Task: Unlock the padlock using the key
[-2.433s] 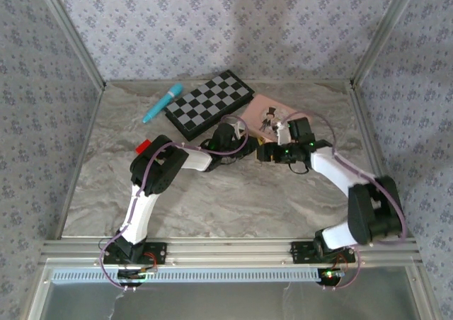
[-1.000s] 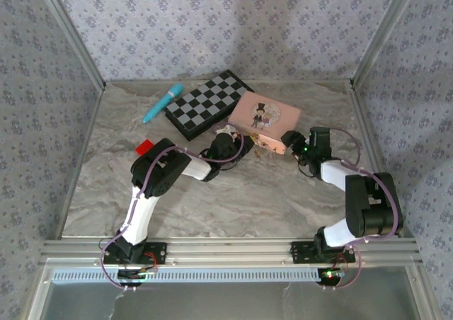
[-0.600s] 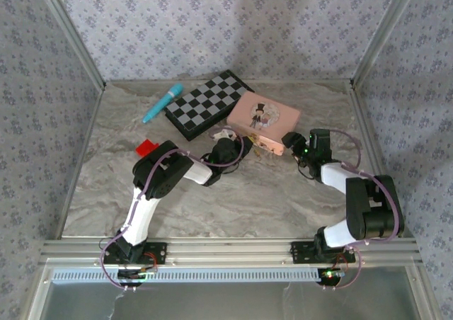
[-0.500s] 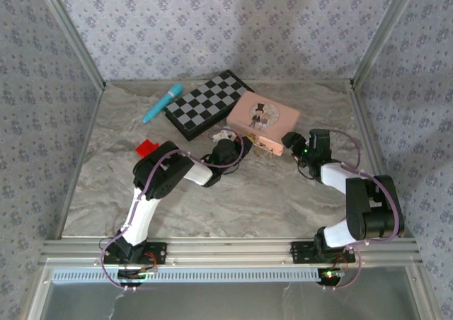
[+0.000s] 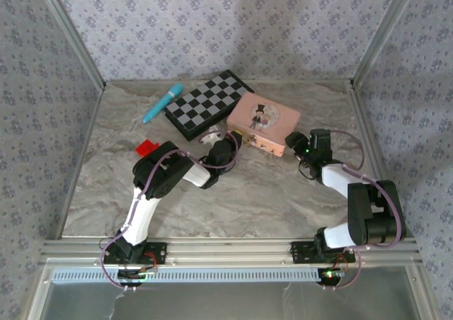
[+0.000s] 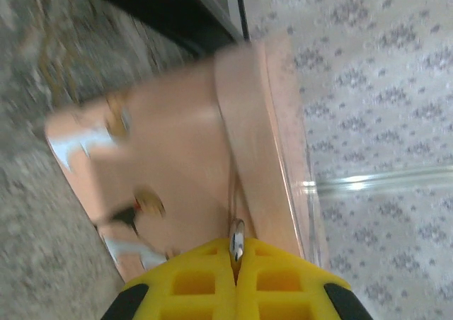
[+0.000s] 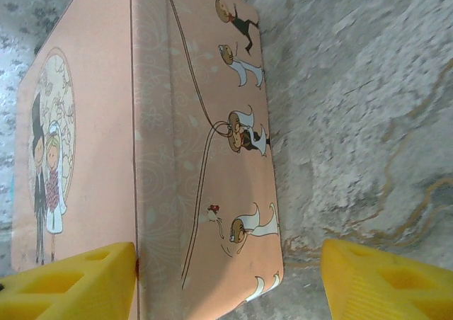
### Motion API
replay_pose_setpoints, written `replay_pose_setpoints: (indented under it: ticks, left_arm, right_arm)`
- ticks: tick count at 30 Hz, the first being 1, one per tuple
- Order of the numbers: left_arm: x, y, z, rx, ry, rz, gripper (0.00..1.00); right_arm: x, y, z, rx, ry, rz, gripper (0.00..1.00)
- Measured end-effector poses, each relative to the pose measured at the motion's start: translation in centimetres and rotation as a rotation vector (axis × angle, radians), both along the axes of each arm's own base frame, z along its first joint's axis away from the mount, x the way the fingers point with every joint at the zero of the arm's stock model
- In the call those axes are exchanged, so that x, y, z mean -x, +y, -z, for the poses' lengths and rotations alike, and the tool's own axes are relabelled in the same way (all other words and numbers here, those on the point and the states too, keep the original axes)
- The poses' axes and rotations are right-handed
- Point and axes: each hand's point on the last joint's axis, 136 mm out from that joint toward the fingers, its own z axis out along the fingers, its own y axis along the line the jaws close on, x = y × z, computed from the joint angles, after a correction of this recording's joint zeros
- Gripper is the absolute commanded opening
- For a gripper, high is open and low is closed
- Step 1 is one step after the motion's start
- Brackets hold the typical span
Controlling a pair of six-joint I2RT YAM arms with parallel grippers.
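The left gripper (image 6: 236, 253) has its yellow pads pressed together on a thin silvery key (image 6: 237, 235), close to the left end of the pink tin (image 5: 263, 115). The right gripper (image 7: 226, 283) is spread wide, with the tin's right end between its fingers. The small brass padlock (image 7: 238, 137) hangs at the clasp midway along the tin's front wall, and farther back lies a chessboard (image 5: 209, 102).

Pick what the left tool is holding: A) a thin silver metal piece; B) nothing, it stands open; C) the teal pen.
A: in the left wrist view the left tool has its yellow fingers pressed together on what looks like the key, a thin silver sliver, close before the pink tin.
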Motion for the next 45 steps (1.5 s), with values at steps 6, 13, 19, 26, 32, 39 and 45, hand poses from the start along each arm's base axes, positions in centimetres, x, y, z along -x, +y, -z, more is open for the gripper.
replay_pose_setpoints:
  ticks: [6,13,19,26,32,39,45]
  left_arm:
    - [-0.4,1.0,0.9,-0.012,0.008,-0.033,0.0]
    - [0.4,2.7,3.1,-0.049,0.082,0.048,0.0]
    - [2.9,4.2,2.6,-0.126,0.181,0.201,0.0]
    - [8.5,3.9,3.8,-0.275,0.321,0.409,0.0]
    - [10.3,4.0,4.9,-0.375,0.404,0.497,0.08]
    - [10.8,4.4,5.6,-0.464,0.441,0.534,0.41]
    - [10.3,6.4,3.9,-0.543,0.414,0.508,0.53]
  right_arm:
    - [0.3,-0.4,-0.2,0.046,0.004,-0.008,0.73]
    - [0.8,-0.7,-2.6,0.157,-0.02,-0.078,0.81]
    - [0.4,-2.4,-5.0,0.352,-0.043,-0.109,0.9]
    - [1.0,-7.1,-3.8,0.522,0.037,-0.052,0.91]
    - [1.6,-9.4,-2.8,0.689,0.054,-0.047,0.92]
    - [2.1,-10.3,-0.5,0.815,0.01,-0.079,0.91]
    - [1.3,-10.2,0.3,0.891,-0.09,-0.102,0.91]
